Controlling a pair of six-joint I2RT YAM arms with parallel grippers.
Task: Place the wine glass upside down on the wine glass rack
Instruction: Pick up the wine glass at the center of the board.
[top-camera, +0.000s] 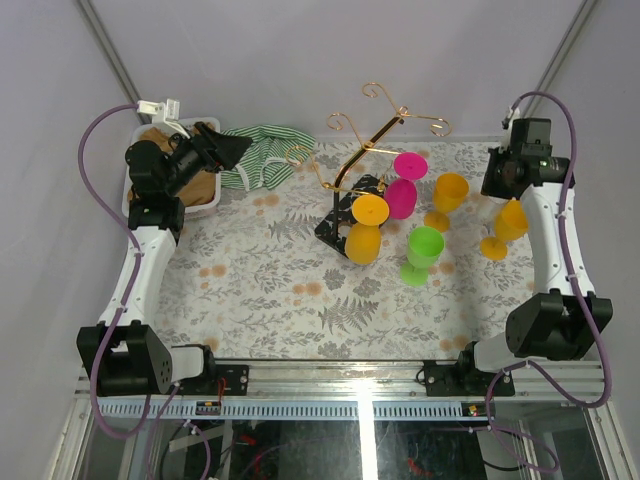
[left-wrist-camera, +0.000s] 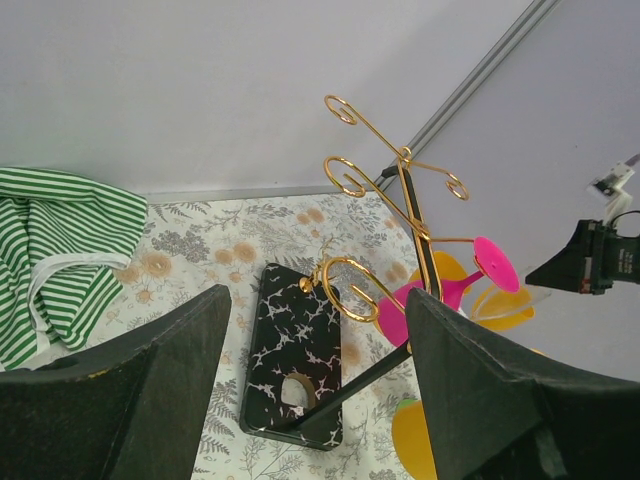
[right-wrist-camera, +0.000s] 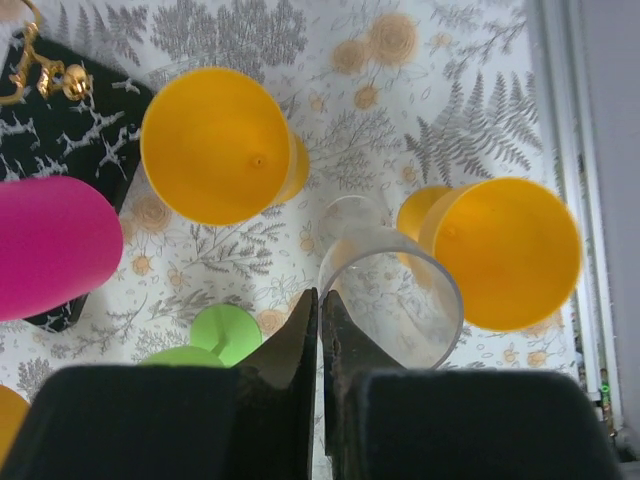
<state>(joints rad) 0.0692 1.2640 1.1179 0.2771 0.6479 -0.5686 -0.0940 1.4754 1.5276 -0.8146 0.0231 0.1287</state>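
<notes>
The wine glass rack (left-wrist-camera: 295, 340) is set at the middle of the far edge of the tabletop (top-camera: 270, 290). An orange glass (top-camera: 364, 240) and a pink glass (top-camera: 401, 196) are hung on it upside down. A green glass (top-camera: 425, 245) is stood just in front of the rack.

A clear wine glass (right-wrist-camera: 400, 300) is seen upright near the far right corner, between two standing orange glasses (right-wrist-camera: 215, 145) (right-wrist-camera: 510, 250) and just beside the right-hand one. The right tool (right-wrist-camera: 320, 295) is clenched, with the near part of the clear glass's rim pinched between its fingertips.

The left tool (top-camera: 235, 148) is held released, fingers wide apart, above the far left corner beside a green striped cloth (top-camera: 262, 150).
</notes>
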